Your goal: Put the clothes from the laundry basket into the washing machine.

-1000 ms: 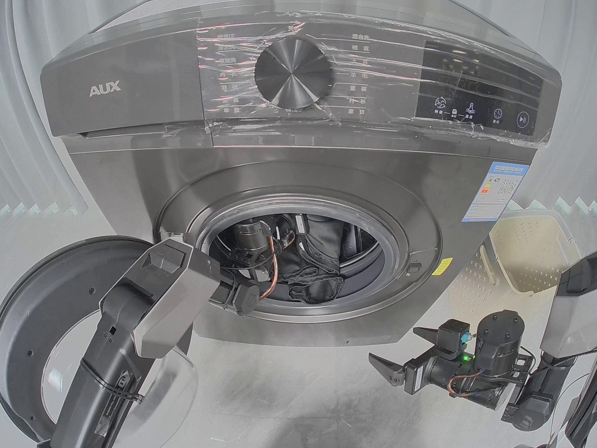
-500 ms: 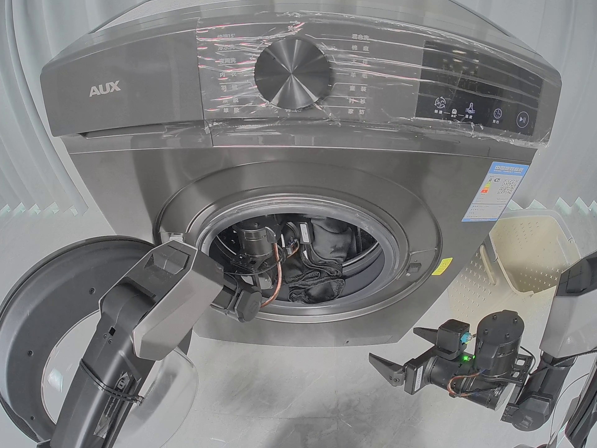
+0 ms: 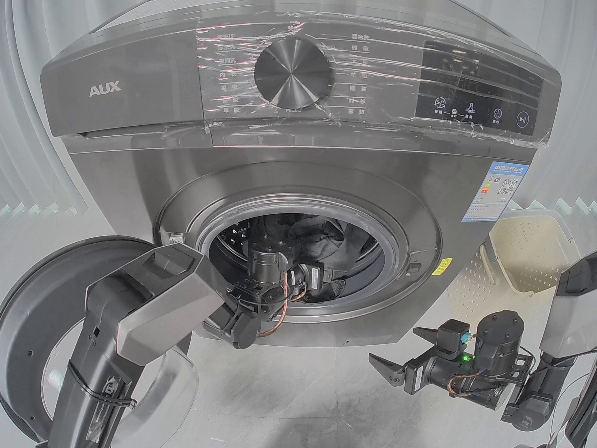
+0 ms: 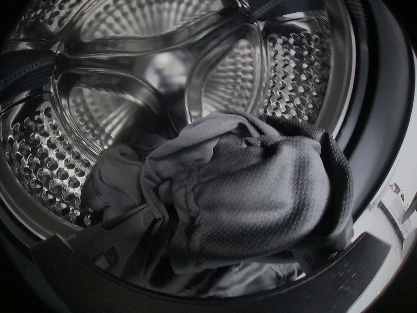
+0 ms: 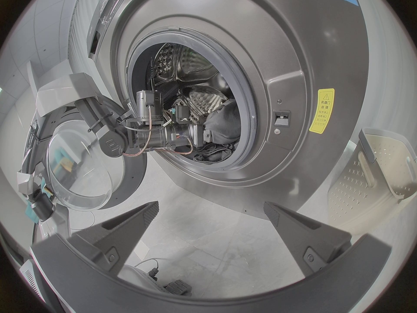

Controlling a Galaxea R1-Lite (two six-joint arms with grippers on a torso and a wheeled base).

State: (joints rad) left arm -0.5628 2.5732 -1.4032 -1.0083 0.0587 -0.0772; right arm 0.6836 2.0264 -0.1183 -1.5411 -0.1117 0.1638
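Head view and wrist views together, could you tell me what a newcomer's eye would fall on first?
The big grey washing machine stands front and centre, its round door swung open at the robot's left. The left gripper is inside the drum mouth against a bunched dark garment. Low at the right, the right gripper hangs open above the floor, near the cream laundry basket.

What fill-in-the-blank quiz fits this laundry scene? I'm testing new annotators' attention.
1. The washing machine has its door swung out to the robot's ___.
2. The left gripper is inside the ___, with a grey garment at its fingers.
3. The right gripper has its fingers ___, holding nothing.
4. The cream ___ stands to the machine's right.
Missing words: left; drum; open; basket.
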